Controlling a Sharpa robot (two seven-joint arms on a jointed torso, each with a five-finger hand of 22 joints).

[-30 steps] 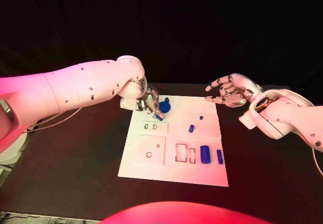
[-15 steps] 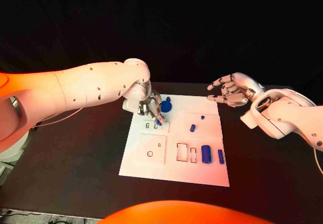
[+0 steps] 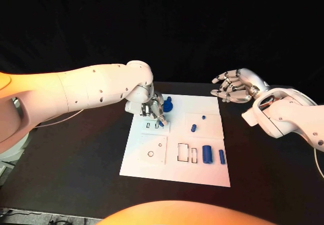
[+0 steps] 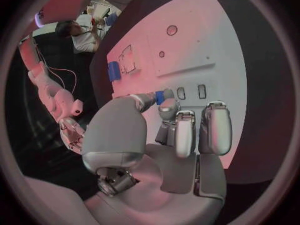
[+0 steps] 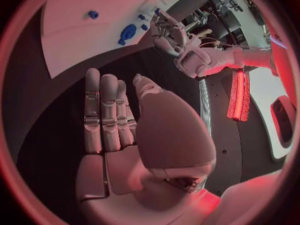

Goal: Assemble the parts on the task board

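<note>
While the left hand [image 3: 154,108] pinches one blue part [image 4: 164,96] over the board [image 3: 177,166], seven parts lie there and the right hand [image 3: 233,86] hovers, fingers spread, holding nothing.

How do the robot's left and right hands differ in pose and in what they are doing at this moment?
The left hand is low over the task board, pinching a small blue part just above two small slots; the right hand hangs off the board's far right corner, above the black table. The left hand's fingers curl downward; the right hand's are spread, holding nothing. Both are silver, on white arms.
</note>
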